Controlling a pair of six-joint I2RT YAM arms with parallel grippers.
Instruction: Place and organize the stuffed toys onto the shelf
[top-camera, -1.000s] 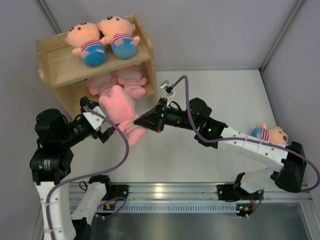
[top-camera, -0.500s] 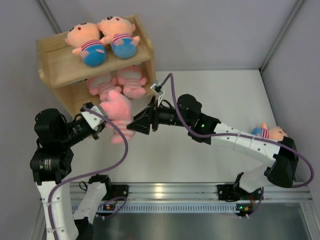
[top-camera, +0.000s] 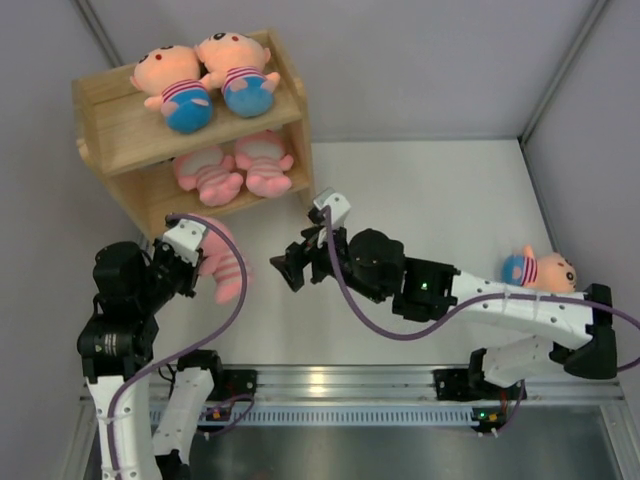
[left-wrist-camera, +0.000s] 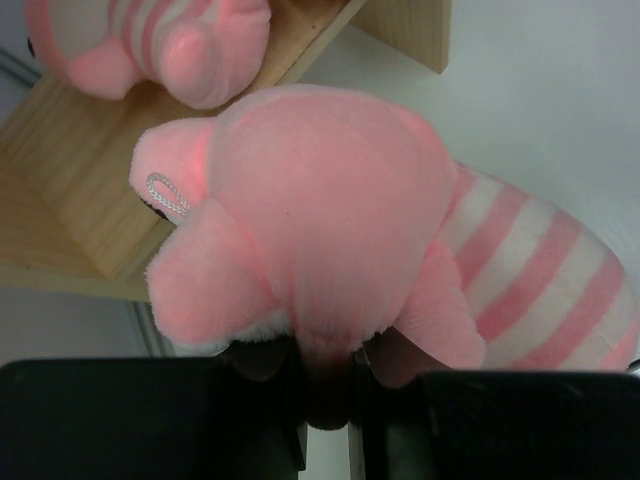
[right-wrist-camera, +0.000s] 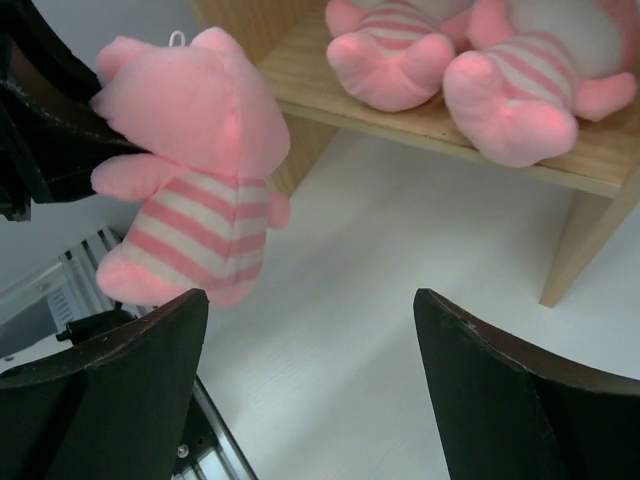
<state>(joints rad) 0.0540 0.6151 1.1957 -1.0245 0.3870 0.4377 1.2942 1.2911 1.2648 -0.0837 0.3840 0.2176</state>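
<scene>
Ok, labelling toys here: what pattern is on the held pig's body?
Pink and white stripes on the pig, clearest in the right wrist view.

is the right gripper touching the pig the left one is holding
Apart. The right wrist view shows bare table between the open right gripper and the pig.

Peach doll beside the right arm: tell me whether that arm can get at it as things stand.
Probably, but awkwardly. The right gripper is open and empty and nothing covers the peach doll, yet the doll lies close beside that arm's own link, so the arm must fold back.
</scene>
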